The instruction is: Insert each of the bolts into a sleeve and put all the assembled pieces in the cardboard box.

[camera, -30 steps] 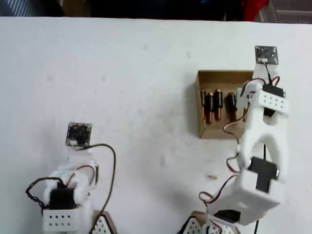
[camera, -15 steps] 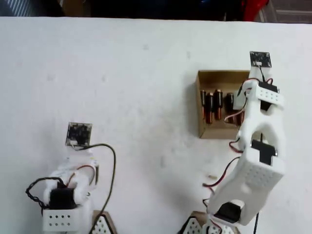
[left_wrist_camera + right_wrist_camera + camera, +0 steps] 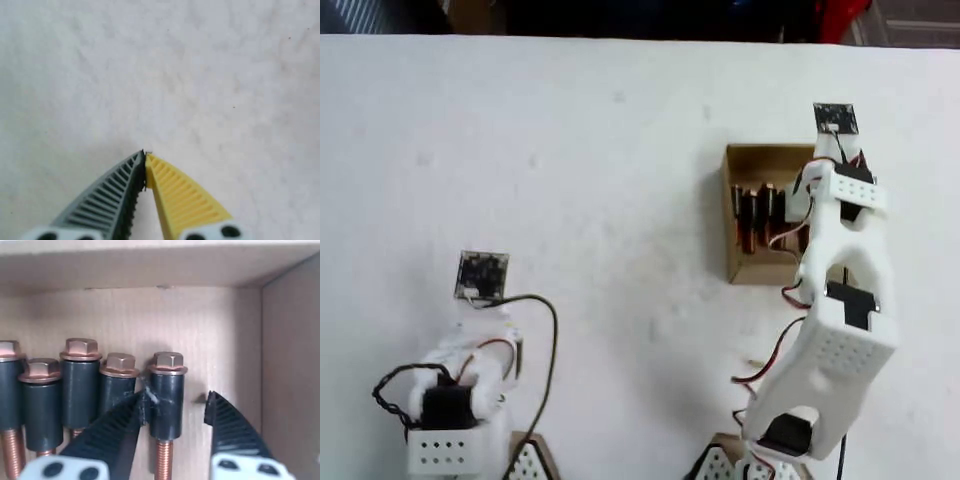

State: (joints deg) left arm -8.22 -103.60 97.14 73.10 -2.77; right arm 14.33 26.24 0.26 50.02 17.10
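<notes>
closest to the right wrist camera, the right gripper point(image 3: 176, 399) stood open, its two dark fingers point(image 3: 115, 430) spread to either side of one assembled piece point(image 3: 167, 412). that piece lay flat on the floor of the cardboard box point(image 3: 150, 270), last in a row with four other assembled pieces point(image 3: 80, 390). its long axis ran straight away from the gripper, threaded end towards the wrist and copper head towards the box's far wall. one fingertip sat against or just beside the black sleeve, on the side where the neighbouring piece lay. the other fingertip stood well apart from it, in the bare strip next to the side wall. so the piece looked set down and let go, and i judged that any withdrawal would need to go back along that axis or straight up, since the touching finger could roll the sleeve.

the left gripper point(image 3: 145, 155) was closed tip to tip on nothing, above bare table point(image 3: 200, 75).

the right wrist view settled the finger-to-sleeve gap and the count of five. the high view gave the wider layout instead: the right arm point(image 3: 840, 300) stretched over the box's right part, and the left arm point(image 3: 450, 400) folded at the near left, well apart from the box, so the right arm was the nearer one.
</notes>
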